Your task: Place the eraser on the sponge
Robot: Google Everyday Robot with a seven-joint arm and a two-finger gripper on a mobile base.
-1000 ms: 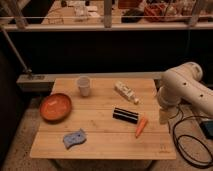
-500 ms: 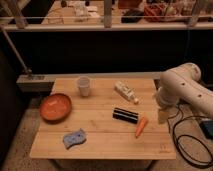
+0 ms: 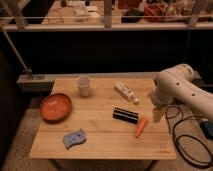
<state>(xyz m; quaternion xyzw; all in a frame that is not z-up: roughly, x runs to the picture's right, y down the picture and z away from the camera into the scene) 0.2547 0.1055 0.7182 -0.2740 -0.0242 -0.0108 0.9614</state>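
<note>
Wooden table [image 3: 100,146]: one eraser [image 3: 125,115], one sponge [image 3: 74,138], claw [image 3: 157,114] near one carrot [image 3: 141,127]

The robot arm [image 3: 182,87] has moved a tiny bit in toward the counter [image 3: 100,145]. Its gripper [image 3: 157,115] now hangs at the counter's right edge, a little closer to the carrot [image 3: 141,127].

A robot lab is indicated by a white robot arm [image 3: 181,89], its gripper [image 3: 157,114] held over the right edge of a light wooden table [image 3: 107,145], and black floor cables [image 3: 175,141].
</note>
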